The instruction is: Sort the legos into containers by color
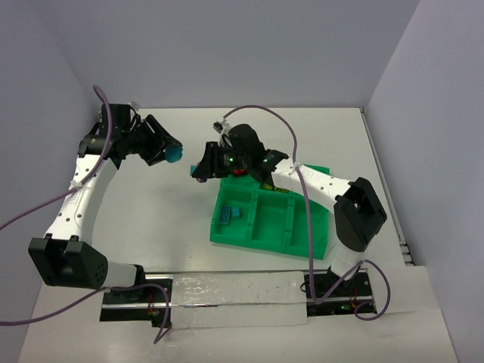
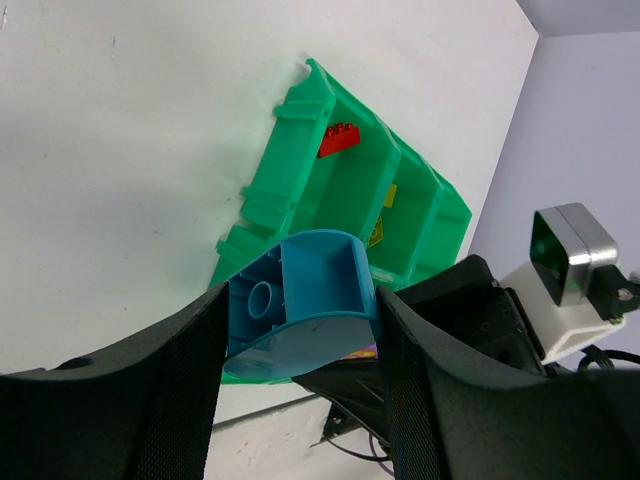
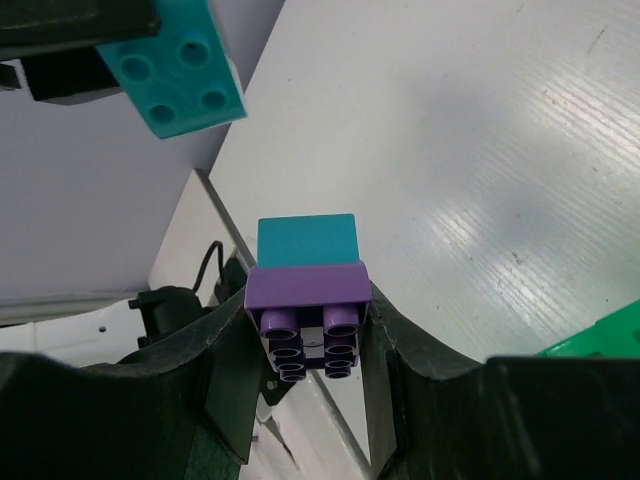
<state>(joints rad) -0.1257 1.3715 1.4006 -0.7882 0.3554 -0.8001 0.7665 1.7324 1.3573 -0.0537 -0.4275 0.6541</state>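
My left gripper is shut on a cyan lego, held in the air left of the tray; in the left wrist view the brick sits between the fingers. My right gripper is shut on a purple lego with a cyan lego stacked on it, held above the table left of the tray's far corner. The two grippers face each other, a little apart. The green tray holds a blue lego, a red lego and yellow pieces.
The left gripper's cyan lego also shows in the right wrist view at top left. White walls close the table at the back and both sides. A metal rail runs along the near edge between the arm bases.
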